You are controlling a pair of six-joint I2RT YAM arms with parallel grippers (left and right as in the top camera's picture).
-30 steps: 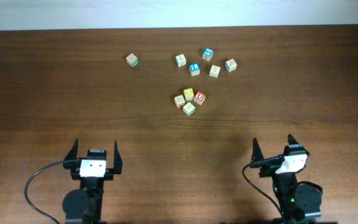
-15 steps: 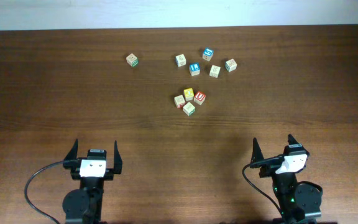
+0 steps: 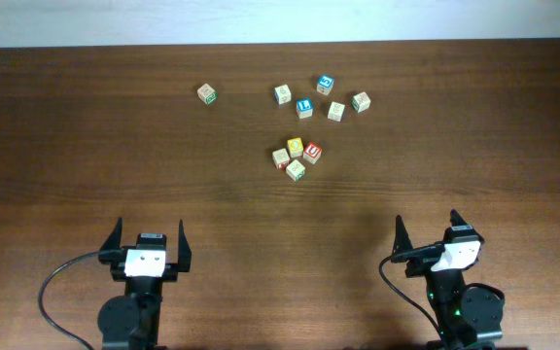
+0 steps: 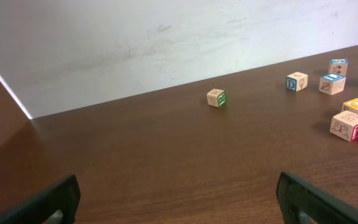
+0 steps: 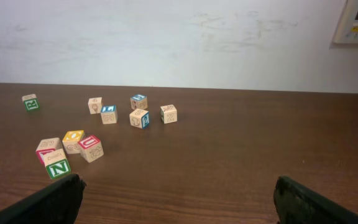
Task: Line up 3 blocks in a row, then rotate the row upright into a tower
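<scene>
On the dark, smooth wooden table the three small cubes sit close together near the middle: the tan block on the left, the red block with a white U on the right and the green block nearest, with a yellow block just behind them. Farther back lie scattered cubes, among them blue blocks, and a lone block far left. The left gripper and right gripper stand at the near edge, well apart from the cubes, both spread wide and holding nothing.
</scene>
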